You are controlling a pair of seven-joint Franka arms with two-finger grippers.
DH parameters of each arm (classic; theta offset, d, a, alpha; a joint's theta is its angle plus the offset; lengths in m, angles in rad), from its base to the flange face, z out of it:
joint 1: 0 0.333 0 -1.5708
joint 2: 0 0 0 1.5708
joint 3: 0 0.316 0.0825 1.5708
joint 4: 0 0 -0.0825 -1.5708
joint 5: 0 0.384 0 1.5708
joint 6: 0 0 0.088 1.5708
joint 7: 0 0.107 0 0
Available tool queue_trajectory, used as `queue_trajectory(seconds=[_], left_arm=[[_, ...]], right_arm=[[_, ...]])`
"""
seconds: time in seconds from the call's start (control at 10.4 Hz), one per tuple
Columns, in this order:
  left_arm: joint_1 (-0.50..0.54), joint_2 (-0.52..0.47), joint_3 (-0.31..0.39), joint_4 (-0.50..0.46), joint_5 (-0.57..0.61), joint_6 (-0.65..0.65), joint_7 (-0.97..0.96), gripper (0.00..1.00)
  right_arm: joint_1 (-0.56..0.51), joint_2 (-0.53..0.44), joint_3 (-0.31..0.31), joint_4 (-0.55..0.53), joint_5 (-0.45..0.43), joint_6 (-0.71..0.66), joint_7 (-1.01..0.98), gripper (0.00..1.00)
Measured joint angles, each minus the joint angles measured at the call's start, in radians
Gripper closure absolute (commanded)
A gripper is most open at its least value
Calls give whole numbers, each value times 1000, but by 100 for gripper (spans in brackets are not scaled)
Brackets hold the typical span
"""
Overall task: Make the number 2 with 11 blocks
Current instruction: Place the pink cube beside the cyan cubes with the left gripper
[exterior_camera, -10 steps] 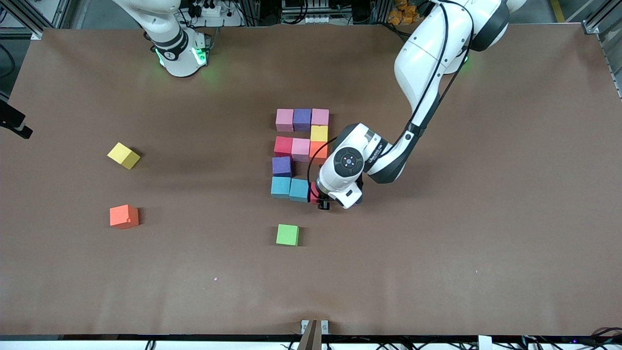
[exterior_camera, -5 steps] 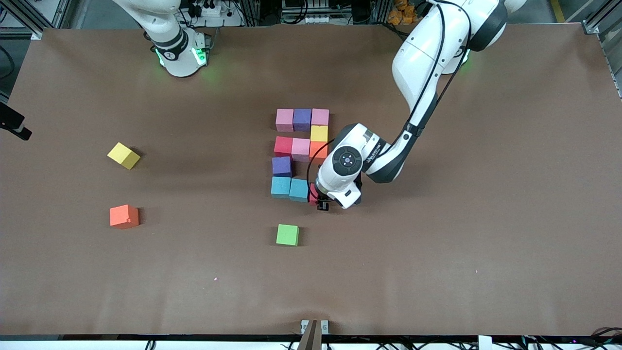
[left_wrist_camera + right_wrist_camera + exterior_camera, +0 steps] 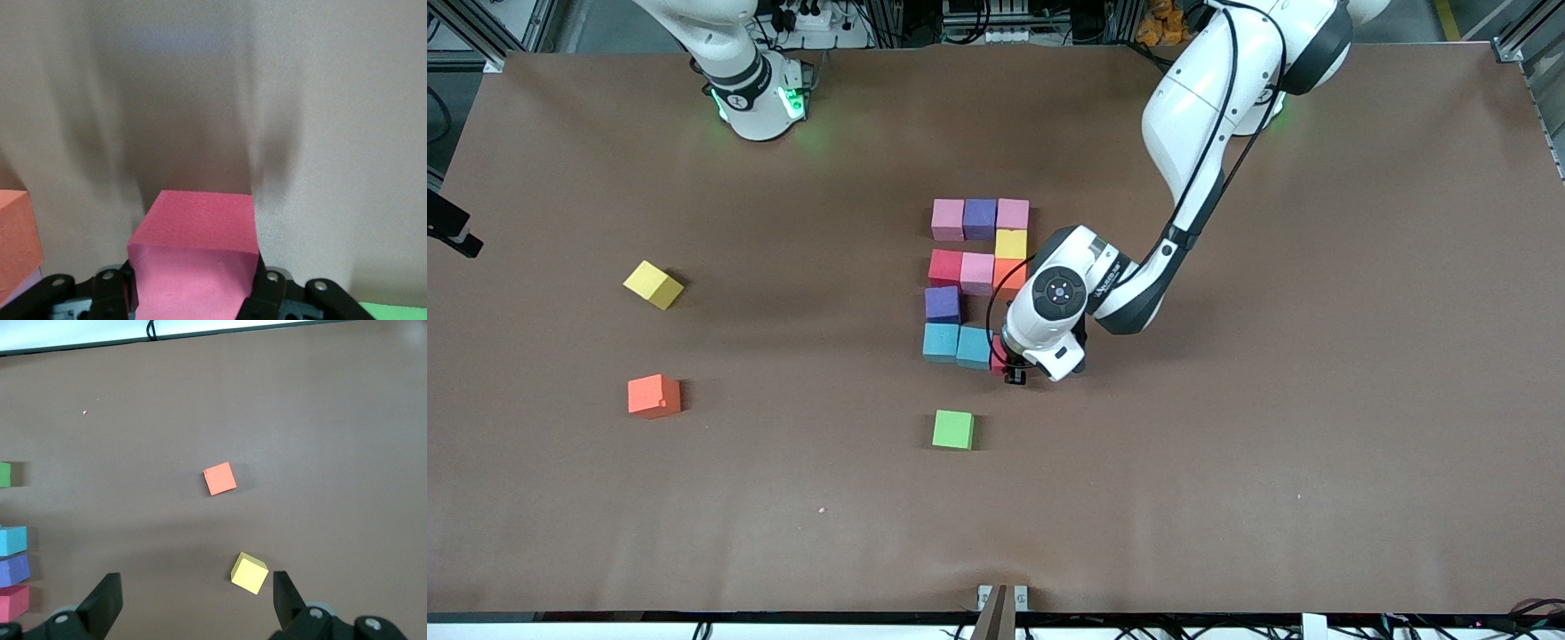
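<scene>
The blocks lie as a partial number 2 mid-table: pink [image 3: 947,219], purple [image 3: 979,218] and pink [image 3: 1012,214] farthest from the front camera. Nearer come yellow [image 3: 1010,244], then red [image 3: 944,267], pink [image 3: 977,272] and orange [image 3: 1009,276]. Then purple [image 3: 942,304], then two light blue blocks [image 3: 940,341] [image 3: 974,347]. My left gripper [image 3: 1014,370] is shut on a red block [image 3: 197,243], low beside the second light blue block. My right gripper [image 3: 195,593] waits open, high over the right arm's end.
A green cube [image 3: 952,429] sits nearer the front camera than the digit. Loose yellow [image 3: 653,284] and orange [image 3: 654,396] cubes lie toward the right arm's end. The left arm reaches over the table next to the digit.
The left gripper has slid the red block slightly closer to the light blue block. The right arm has moved slightly.
</scene>
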Motion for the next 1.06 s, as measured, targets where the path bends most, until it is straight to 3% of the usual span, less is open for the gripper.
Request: queue_trajectory(seconds=[0.1,0.77,1.06], left_arm=[[-1,0,1,0,0,0,0,0],[-11,-10,6,24,0,-9,0,0],[-8,-48,13,27,0,-71,0,0]], right_arm=[[2,0,4,0,0,0,0,0],[5,0,16,7,-24,-24,0,0],[6,0,18,7,-26,-26,0,0]])
